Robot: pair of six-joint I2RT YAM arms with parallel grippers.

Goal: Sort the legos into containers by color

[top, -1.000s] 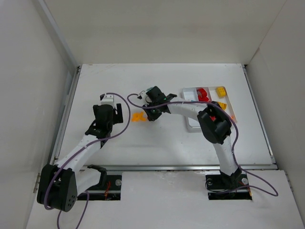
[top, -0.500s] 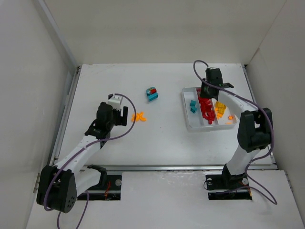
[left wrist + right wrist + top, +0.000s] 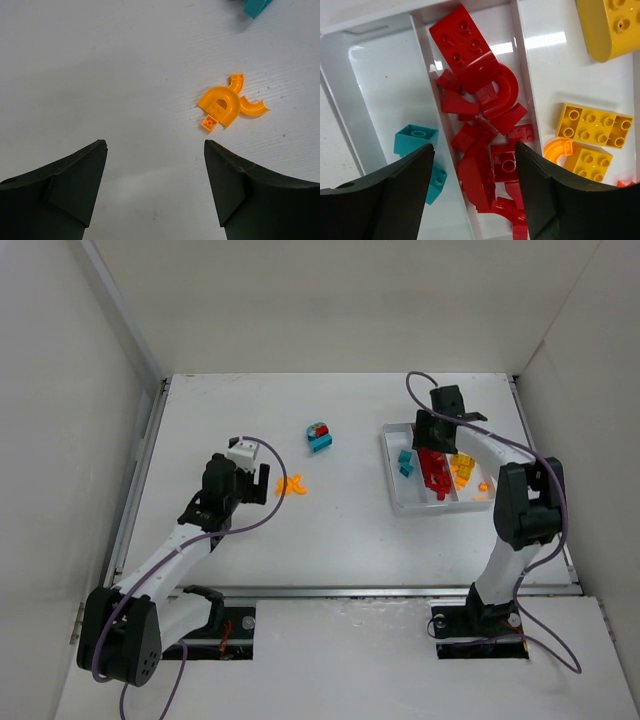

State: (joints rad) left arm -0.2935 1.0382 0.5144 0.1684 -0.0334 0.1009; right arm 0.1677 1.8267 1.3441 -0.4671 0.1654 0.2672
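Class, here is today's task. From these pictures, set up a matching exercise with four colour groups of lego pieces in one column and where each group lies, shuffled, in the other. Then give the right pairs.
Column one
1. red pieces
2. teal pieces
3. yellow bricks
4. loose orange curved pieces

Column two
A. on the bare table, outside the tray
B. left compartment of the tray, seen from above
C. right compartment
D. middle compartment

Pairs: 1-D, 2-B, 3-C, 4-A
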